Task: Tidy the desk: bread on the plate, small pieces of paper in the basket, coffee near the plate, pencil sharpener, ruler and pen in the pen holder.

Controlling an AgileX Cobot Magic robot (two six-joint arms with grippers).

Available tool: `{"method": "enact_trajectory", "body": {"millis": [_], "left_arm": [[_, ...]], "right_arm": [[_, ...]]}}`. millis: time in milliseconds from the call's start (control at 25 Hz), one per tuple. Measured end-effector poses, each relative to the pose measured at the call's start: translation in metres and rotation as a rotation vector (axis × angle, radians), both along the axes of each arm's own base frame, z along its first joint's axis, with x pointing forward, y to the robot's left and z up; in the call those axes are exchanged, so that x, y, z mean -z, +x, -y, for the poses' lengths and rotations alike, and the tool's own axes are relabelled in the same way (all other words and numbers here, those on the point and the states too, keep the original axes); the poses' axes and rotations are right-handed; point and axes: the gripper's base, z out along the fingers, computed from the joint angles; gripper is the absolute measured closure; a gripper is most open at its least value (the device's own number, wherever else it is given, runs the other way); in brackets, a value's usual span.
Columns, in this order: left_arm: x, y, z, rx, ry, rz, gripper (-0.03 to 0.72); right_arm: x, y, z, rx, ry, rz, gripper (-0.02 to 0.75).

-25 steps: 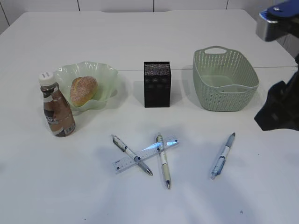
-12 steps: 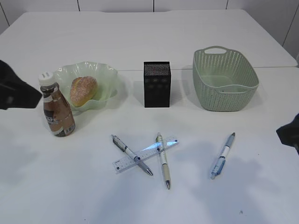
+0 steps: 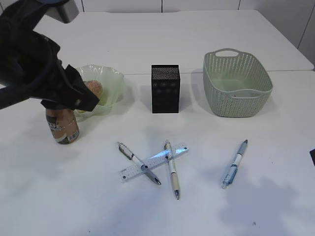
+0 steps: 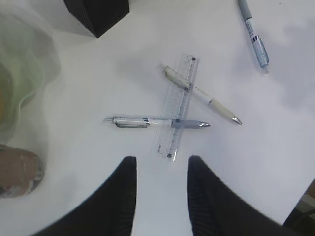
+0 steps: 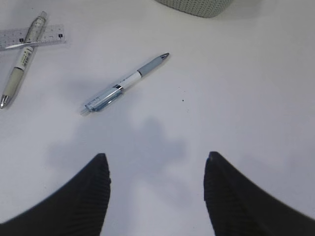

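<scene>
The bread [image 3: 92, 88] already lies in the ruffled green plate [image 3: 109, 78], and the coffee bottle [image 3: 62, 127] stands just beside the plate, so these two steps look done. The basket [image 3: 236, 83] is at the back right; no paper pieces can be seen on the desk [image 3: 157, 34].

What is left is the stationery at the front. The clear ruler [image 4: 179, 105] lies on the desk with two pens crossing it, a grey one [image 4: 157, 122] and a cream one [image 4: 202, 96], and it lies on top of them; probably the ruler can go first. A blue pen [image 5: 125, 83] lies alone, apart from the pile, near the basket.

The left gripper [image 4: 158, 191] hangs to the left of the pile with jaws parted and nothing between them. The right gripper [image 5: 156, 196] is spread wider, also empty, to the right of the blue pen. The pen holder [image 3: 165, 88] stands in the middle, btw. plate and basket, w/ easy reach for both arms. A pencil sharpener I cannot find.
</scene>
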Motion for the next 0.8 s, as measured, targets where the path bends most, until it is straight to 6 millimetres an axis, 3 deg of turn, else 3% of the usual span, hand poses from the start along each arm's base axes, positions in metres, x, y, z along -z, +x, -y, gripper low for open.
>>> {"method": "enact_trajectory", "body": {"millis": [520, 800], "left_arm": [[0.028, 0.043, 0.038, 0.137, 0.070, -0.108, 0.445], [0.043, 0.061, 0.076, 0.239, 0.144, -0.159, 0.445]], "right_arm": [[0.006, -0.033, 0.013, 0.029, 0.065, 0.086, 0.260], [0.008, -0.038, 0.016, 0.040, 0.082, 0.098, 0.260]]}}
